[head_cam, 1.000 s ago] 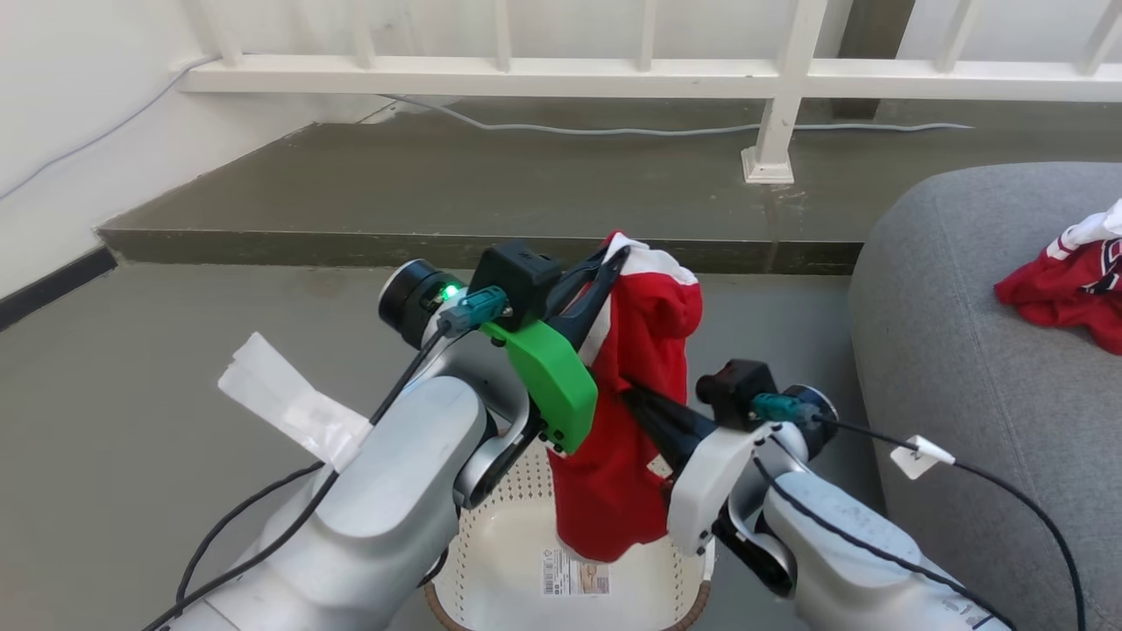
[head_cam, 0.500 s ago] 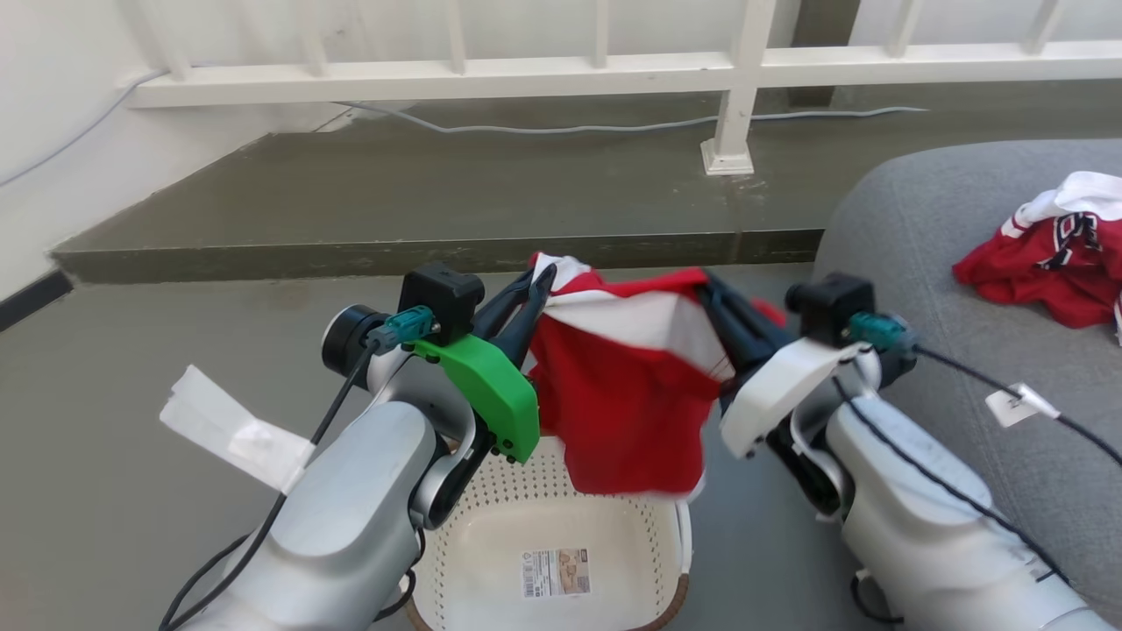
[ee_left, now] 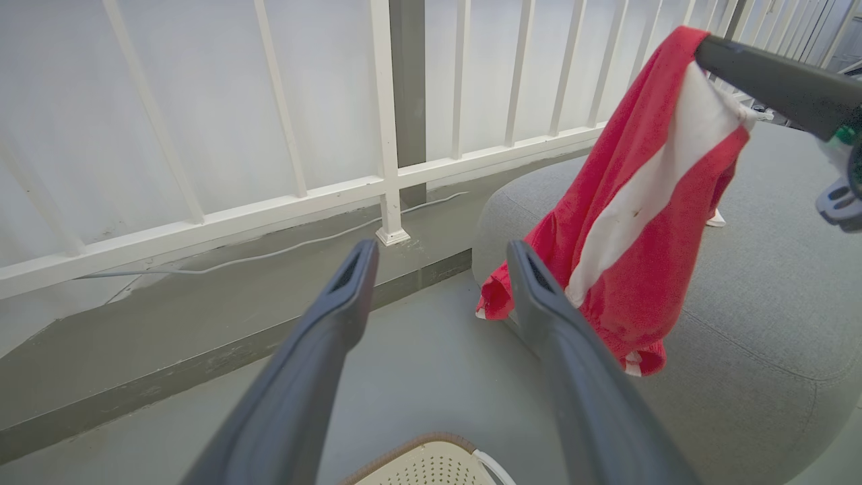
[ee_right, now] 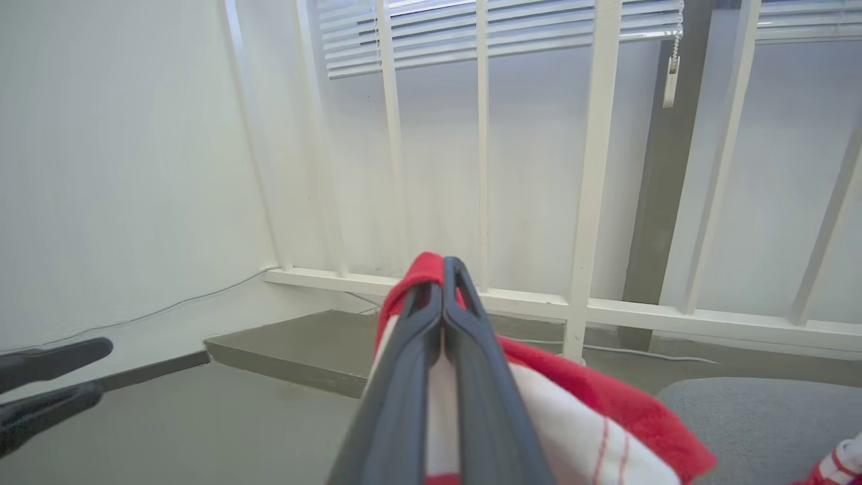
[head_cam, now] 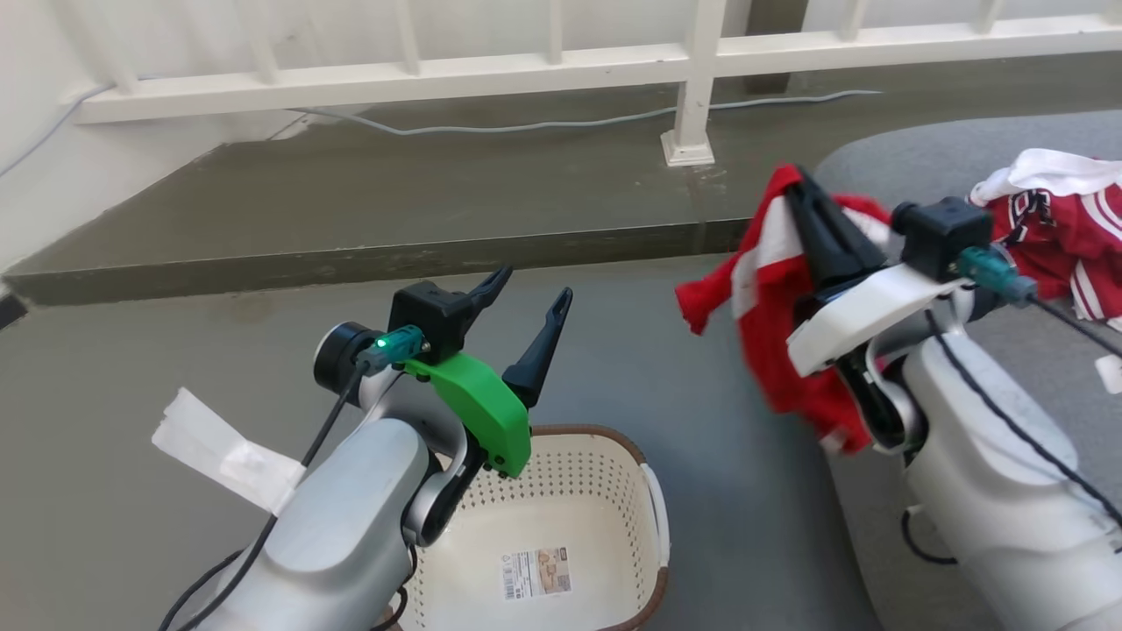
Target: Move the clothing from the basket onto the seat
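Our right gripper (head_cam: 796, 188) has its two dark fingers pressed together on a fold of a red garment (head_cam: 763, 315) with a broad white stripe. The garment hangs free in the air at the near edge of the grey seat (ee_left: 754, 289), partly draped against the wrist behind the fingers. Our left gripper (head_cam: 533, 287) holds nothing, its jaws spread wide, above the cream basket (head_cam: 583, 478), whose bare floor shows a barcode sticker (head_cam: 535, 574). More red and white clothing (head_cam: 1065, 223) lies heaped farther along the seat.

We judge the fabric thin, very light and limp. It will sag, swing and fold wherever it is unsupported, and it could snag on the wrist. A pinch on a bunched fold or hem looks safest, since a single slick layer might slip.
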Motion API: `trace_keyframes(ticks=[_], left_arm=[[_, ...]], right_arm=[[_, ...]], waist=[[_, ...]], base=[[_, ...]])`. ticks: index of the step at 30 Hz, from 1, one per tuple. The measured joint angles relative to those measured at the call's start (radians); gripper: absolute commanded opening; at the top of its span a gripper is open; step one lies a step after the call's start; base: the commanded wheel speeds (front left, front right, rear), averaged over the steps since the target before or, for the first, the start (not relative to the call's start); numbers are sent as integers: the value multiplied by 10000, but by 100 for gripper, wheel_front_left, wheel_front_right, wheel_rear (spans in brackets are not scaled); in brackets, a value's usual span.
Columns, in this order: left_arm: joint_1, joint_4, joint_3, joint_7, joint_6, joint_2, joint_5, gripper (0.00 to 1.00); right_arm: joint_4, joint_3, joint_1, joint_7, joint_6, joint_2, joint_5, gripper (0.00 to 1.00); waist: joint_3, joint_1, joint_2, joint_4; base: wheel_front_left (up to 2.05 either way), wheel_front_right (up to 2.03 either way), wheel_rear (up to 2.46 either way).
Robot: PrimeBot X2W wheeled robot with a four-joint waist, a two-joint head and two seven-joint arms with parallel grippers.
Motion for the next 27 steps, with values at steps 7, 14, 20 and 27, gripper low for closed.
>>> trace_keyframes(ticks=[7, 14, 20, 27], left_arm=[[143, -270, -337, -25, -113, 15, 44, 100], [181, -554, -512, -23, -199, 17, 134, 100], [229, -840, -734, -10, -234, -10, 184, 100], [239, -1024, -819, 77, -234, -23, 224, 100]], right_arm=[[-671, -625, -10, -12, -263, -548, -148, 0], [-1225, -1085, -14, -12, -439, -924, -263, 0], [-1653, -1461, -13, -12, -602, -1187, -270, 0], [-2071, -1695, 30, -13, -604, -1377, -268, 0]], waist=[[66, 0, 0, -447], [156, 0, 0, -974], [285, 0, 0, -1590], [498, 0, 0, -2311]], base=[[0, 0, 0], [0, 0, 0], [0, 0, 0], [0, 0, 0]])
